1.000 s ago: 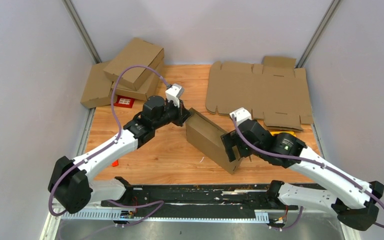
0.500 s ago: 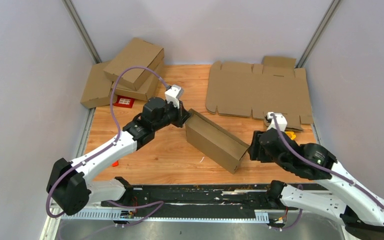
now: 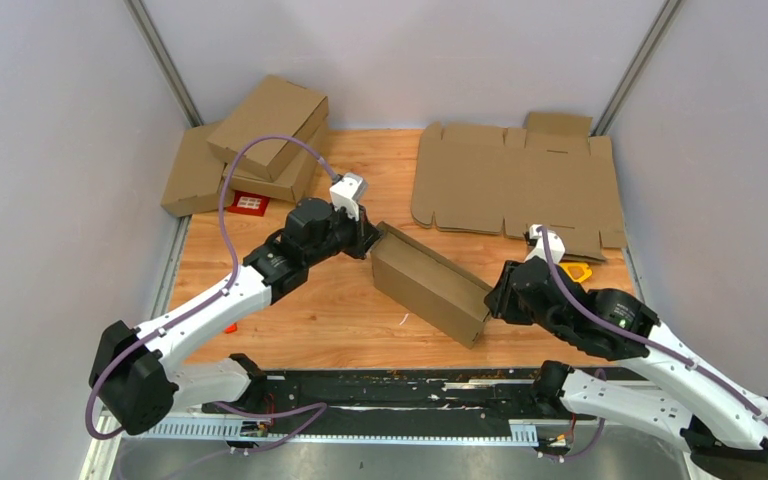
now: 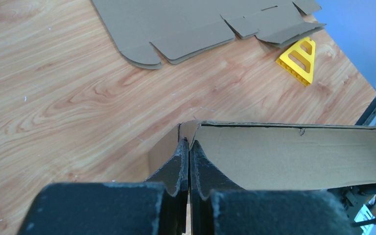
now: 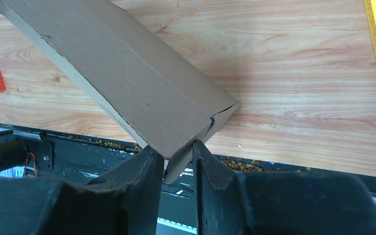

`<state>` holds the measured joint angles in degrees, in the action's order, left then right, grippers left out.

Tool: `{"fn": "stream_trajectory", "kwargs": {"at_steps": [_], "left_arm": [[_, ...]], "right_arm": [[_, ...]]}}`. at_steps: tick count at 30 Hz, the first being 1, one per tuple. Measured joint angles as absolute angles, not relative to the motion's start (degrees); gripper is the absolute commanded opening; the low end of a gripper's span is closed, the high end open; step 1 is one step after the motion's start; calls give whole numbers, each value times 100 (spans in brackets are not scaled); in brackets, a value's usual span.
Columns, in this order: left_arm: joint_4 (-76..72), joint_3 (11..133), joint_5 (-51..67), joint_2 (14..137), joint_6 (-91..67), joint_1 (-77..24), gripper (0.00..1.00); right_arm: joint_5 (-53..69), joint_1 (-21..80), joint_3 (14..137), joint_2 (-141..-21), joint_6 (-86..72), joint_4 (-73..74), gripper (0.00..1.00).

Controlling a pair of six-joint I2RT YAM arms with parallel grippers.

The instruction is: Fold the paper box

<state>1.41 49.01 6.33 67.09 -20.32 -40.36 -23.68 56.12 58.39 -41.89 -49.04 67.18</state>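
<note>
Wood-grain surface (image 3: 340, 310). Paper box (image 3: 428, 285) sat diagonally across the middle; contact with the wood not clear. Flat cardboard blanks (image 3: 510, 185) lay overlapped at the far right. Folded boxes (image 3: 260, 130) were stacked at the far left corner, overhanging the edge. Red tag (image 3: 248, 203) just beside that stack. Yellow triangle (image 3: 577, 270) near the blanks' front edge. Small red block (image 3: 230, 326) near the front left.
</note>
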Motion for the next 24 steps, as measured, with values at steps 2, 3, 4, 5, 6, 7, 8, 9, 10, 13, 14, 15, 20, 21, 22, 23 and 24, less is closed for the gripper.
{"fn": "stream_trajectory", "kwargs": {"at_steps": [2, 3, 4, 5, 6, 7, 8, 9, 10, 13, 14, 15, 20, 21, 22, 23, 24], "left_arm": [[143, 4901, 591, 6707, -2034, -4049, 0], [145, 4901, 580, 6707, -2034, -4053, 0], [143, 4901, 567, 6707, -2034, -4056, 0], [143, 4901, 558, 6707, -2032, -4056, 0], [145, 4901, 543, 6707, -2032, -4060, 0], [145, 4901, 532, 6707, -2032, -4062, 0], [143, 4901, 519, 6707, -2032, -4064, 0], [143, 4901, 499, 6707, -2032, -4069, 0], [143, 4901, 486, 6707, -2032, -4073, 0], [143, 4901, 449, 6707, -2029, -4082, 0], [143, 4901, 440, 6707, -2032, -4086, 0], [143, 4901, 438, 6707, -2029, -4086, 0], [145, 4904, 416, 6707, -2029, -4097, 0], [143, 4904, 410, 6707, -2029, -4104, 0], [143, 4904, 397, 6707, -2029, -4112, 0], [143, 4904, 390, 6707, -2027, -4117, 0], [143, 4904, 386, 6707, -2029, -4119, 0]], "right_arm": [[-2370, 5612, 5795, -4202, -4925, 6654, 27], [-2370, 5610, 5784, -4202, -4934, 6641, 26], [-2373, 5610, 5771, -4198, -4947, 6626, 24], [-2377, 5607, 5765, -4195, -4954, 6613, 23], [-2392, 5607, 5756, -4198, -4967, 6602, 23], [-2405, 5607, 5743, -4195, -4976, 6587, 22], [-2418, 5607, 5730, -4193, -4989, 6576, 21], [-2440, 5607, 5719, -4189, -5006, 6563, 18], [-2451, 5607, 5712, -4185, -5015, 6556, 17], [-2502, 5607, 5710, -4178, -5089, 6558, 13], [-2541, 5607, 5710, -4178, -5113, 6565, 11], [-2565, 5607, 5714, -4178, -5135, 6569, 10], [-2692, 5607, 5717, -4156, -5275, 6595, 9], [-2698, 5607, 5719, -4160, -5295, 6600, 9], [-2703, 5607, 5721, -4167, -5315, 6606, 8], [-2709, 5607, 5728, -4182, -5341, 6615, 8], [-2720, 5607, 5732, -4191, -5360, 6622, 8]]}}
